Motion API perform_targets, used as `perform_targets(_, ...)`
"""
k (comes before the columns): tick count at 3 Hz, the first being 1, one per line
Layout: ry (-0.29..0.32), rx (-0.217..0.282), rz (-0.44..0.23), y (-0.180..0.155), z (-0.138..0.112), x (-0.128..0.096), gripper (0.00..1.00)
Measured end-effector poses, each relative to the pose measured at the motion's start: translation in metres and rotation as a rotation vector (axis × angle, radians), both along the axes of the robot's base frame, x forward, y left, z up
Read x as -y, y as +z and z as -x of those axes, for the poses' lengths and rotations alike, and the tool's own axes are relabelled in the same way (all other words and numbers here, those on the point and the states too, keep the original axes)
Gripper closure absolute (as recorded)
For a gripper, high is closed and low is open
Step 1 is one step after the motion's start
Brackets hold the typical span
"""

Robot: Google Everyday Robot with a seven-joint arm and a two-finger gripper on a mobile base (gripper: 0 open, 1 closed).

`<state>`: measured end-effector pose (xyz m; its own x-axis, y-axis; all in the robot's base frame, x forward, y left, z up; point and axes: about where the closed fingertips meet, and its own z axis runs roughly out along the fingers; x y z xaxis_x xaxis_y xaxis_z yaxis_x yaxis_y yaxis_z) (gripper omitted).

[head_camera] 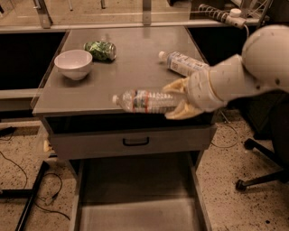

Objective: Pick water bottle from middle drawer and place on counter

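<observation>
At frame centre my gripper (177, 100) clamps the base end of the sideways water bottle (144, 101) by the counter's (135, 67) near edge; I judge it light, crushable and slippery.

Lab: swivel chair (263, 177), power strip (229, 11); pincer (175, 100) at counter (135, 67) edge.

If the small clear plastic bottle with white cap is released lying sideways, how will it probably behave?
The gripper holds the small clear crinkled water bottle sideways near the front edge of the smooth grey counter. Being round, it would likely roll, perhaps off that edge. Its crinkled walls probably dent if squeezed.
</observation>
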<state>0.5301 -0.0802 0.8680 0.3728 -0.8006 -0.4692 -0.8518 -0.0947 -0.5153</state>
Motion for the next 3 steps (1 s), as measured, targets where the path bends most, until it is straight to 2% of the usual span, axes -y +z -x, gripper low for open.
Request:
perform_targets(1,0.054,0.004,-0.047,0.021,-0.048,-0.018,1.00)
perform_targets(2,0.052,-0.018,-0.126,0.027,-0.088,-0.028,1.00)
perform_targets(3,-0.031,-0.050,-0.184,0.021,-0.115,-0.029,1.00)
